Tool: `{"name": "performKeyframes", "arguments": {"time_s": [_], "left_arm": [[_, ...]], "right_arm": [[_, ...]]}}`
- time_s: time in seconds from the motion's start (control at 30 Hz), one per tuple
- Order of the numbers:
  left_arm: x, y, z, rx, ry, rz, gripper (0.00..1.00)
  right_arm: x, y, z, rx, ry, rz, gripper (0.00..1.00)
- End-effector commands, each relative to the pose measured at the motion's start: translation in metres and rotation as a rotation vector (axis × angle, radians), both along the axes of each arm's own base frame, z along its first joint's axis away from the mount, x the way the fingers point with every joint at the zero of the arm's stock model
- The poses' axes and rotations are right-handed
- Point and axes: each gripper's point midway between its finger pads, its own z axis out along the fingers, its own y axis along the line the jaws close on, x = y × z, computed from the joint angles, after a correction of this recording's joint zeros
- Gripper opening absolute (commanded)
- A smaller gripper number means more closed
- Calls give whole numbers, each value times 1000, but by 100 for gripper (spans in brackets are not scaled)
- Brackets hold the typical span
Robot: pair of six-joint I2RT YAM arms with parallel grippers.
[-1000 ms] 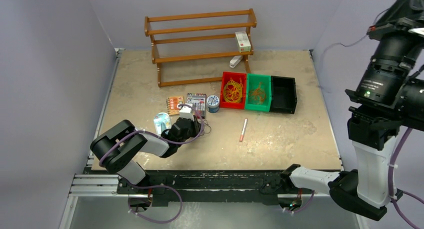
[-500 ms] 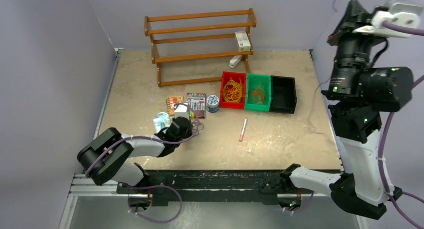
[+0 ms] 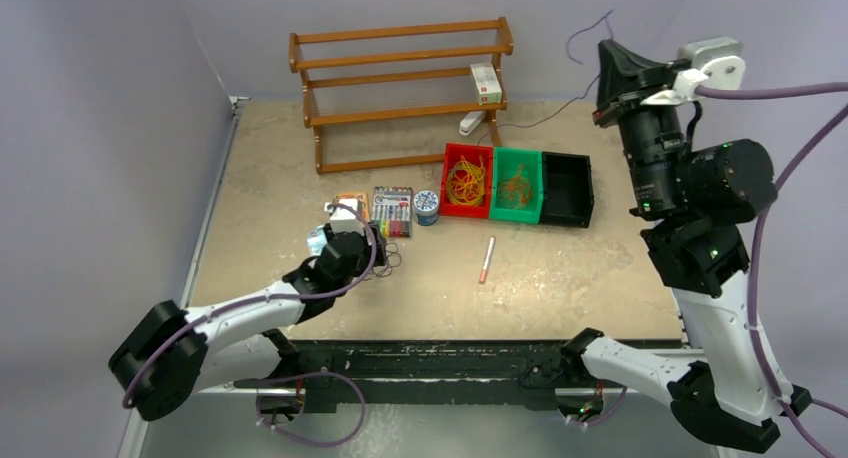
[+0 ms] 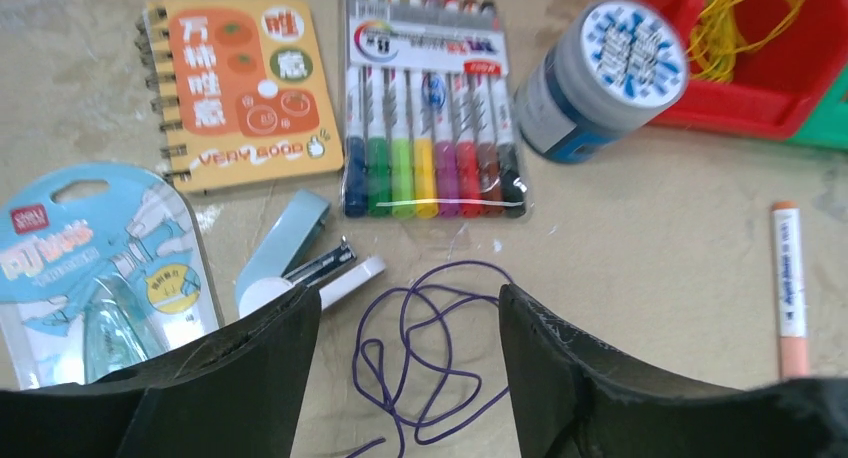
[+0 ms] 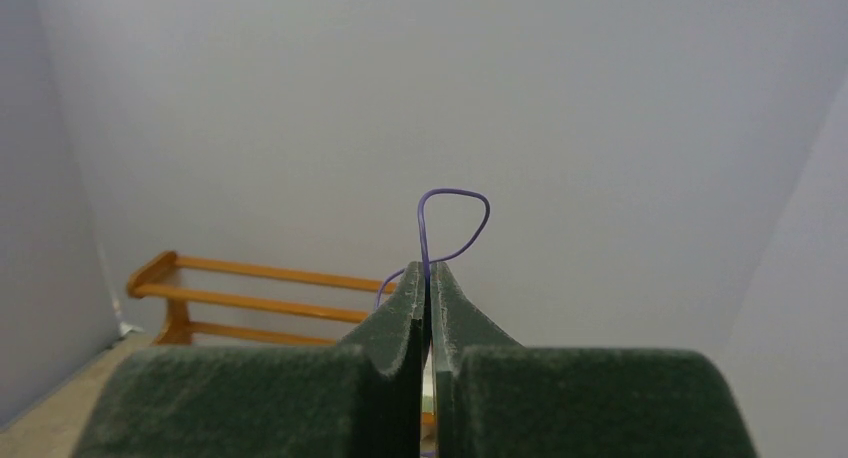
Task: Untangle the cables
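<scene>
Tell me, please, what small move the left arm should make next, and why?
Probably lower the left gripper and close it on the purple tangle, which lies on the table right below its open jaws. The right gripper, raised high, is shut on one purple loop, so it looks occupied.

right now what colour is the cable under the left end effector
Dark purple cable; left wrist view shows it best.

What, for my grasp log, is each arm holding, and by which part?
The right gripper is shut on a purple cable, pinching it just below a small loop. The left gripper is open above a loose purple cable, holding nothing.
</scene>
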Motion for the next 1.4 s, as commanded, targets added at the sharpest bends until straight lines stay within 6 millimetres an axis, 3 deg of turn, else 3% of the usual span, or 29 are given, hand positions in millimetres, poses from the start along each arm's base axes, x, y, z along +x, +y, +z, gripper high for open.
{"name": "performKeyframes", "arguments": {"time_s": [0.0,0.2,0.4,0.63,0.77,0.87,0.97,1.17,1.37], "left_arm": [[7,0,50,-45,-116,0,66],[6,-13,91,-87,-213,-95,68],[17,-37,128,-135,-301,-172,69],[27,-76,178,-222,-465,-308,69],[30,-71,197,-286,-579,-271,69],[30,-65,197,-294,-598,-242,69],[28,-63,196,-286,-601,-248,70],[18,-70,205,-288,-638,-325,70],[-4,-95,224,-317,-695,-514,70]], "right_arm": [[16,45,-24,7,56,180,0],[32,84,-50,-2,115,314,0],[35,90,-49,4,106,337,0],[25,86,-22,14,32,343,0],[11,81,18,33,-66,363,0],[-4,76,51,52,-158,382,0],[-19,75,71,61,-222,417,0],[-33,79,83,68,-266,479,0],[-27,90,71,60,-220,518,0]]}}
